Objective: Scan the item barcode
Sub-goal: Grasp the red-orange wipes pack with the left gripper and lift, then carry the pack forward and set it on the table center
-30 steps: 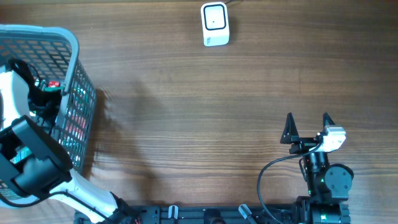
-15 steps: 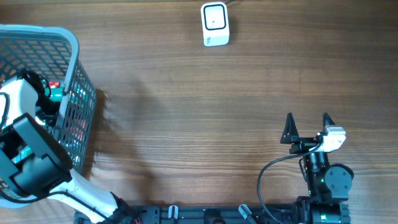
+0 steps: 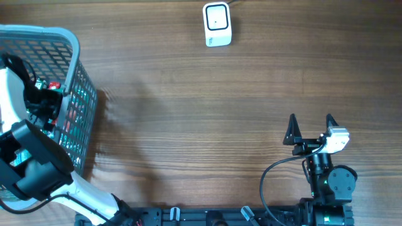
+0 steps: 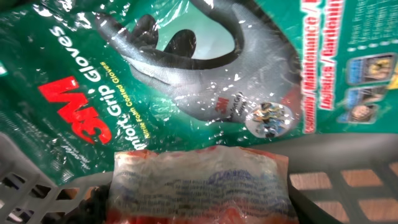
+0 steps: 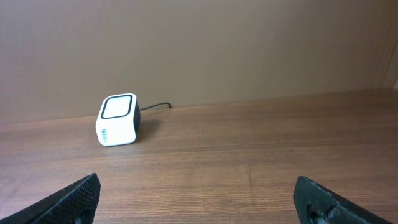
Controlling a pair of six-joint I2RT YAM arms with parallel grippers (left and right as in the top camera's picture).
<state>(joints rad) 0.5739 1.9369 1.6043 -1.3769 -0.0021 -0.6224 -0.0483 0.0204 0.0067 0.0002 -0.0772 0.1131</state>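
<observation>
1. Left gripper (image 4: pixel 200 199) is found inside the basket (image 3: pixel 74 50) at the left edge of the table (image 3: pixel 188 113). Its jaws are closed on a small packet (image 4: pixel 199 177) wrapped in clear film, with a dark finger seen at each end of the packet.
2. The packet is judged to be the item for scanning. It is located low in the basket, against a green glove pack (image 4: pixel 186 74), with grey mesh seen on both sides of it. Its print is blurred, and no barcode can be made out on the face shown.
3. Right gripper (image 3: pixel 310 127) is recorded at the near right of the table, jaws wide apart and nothing between them.
4. The scanner (image 3: pixel 217 24) is noted at the far edge of the table, well apart from the basket, with its window on the upper face.
5. The step in hand is judged to be the pick-up: the packet is gripped but not yet lifted clear of the basket.
6. A straight lift is called for next, so that the packet is not snagged on the basket wall and the glove pack is not dragged up with it.
7. The packet would then need to be carried across to the scanner and turned until the barcode is presented to the window. As the barcode's position is not established, some re-orienting may be required.
</observation>
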